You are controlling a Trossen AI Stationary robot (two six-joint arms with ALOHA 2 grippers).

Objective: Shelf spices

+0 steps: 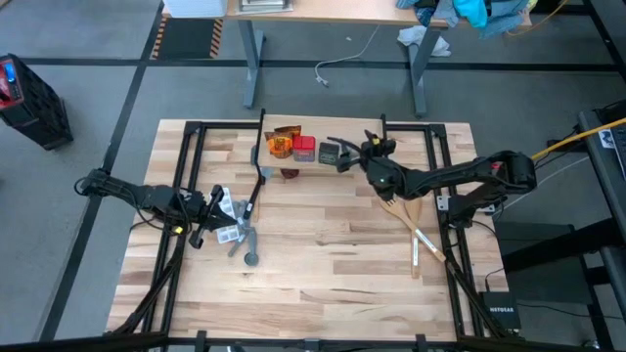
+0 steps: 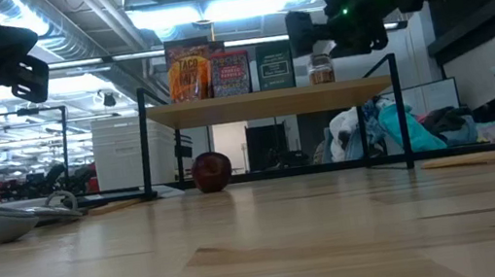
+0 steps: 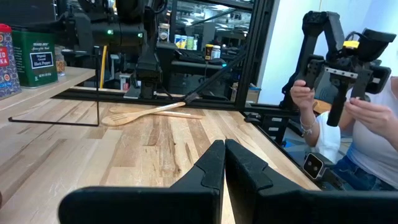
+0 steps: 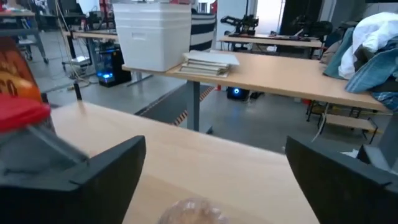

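The shelf, a light plank on black legs, stands at the table's far middle. On it, left to right in the low view, stand an orange packet, a red box, a dark box and a small round jar. My right gripper hovers open over the shelf's right end. Its fingers are spread wide to either side of the jar and above it. My left gripper waits shut above the table's left part.
A white blister tray and a grey spoon-like tool lie beside my left gripper. A pale wooden utensil lies at the table's right. A dark red round thing sits under the shelf. A person stands beyond the table's edge.
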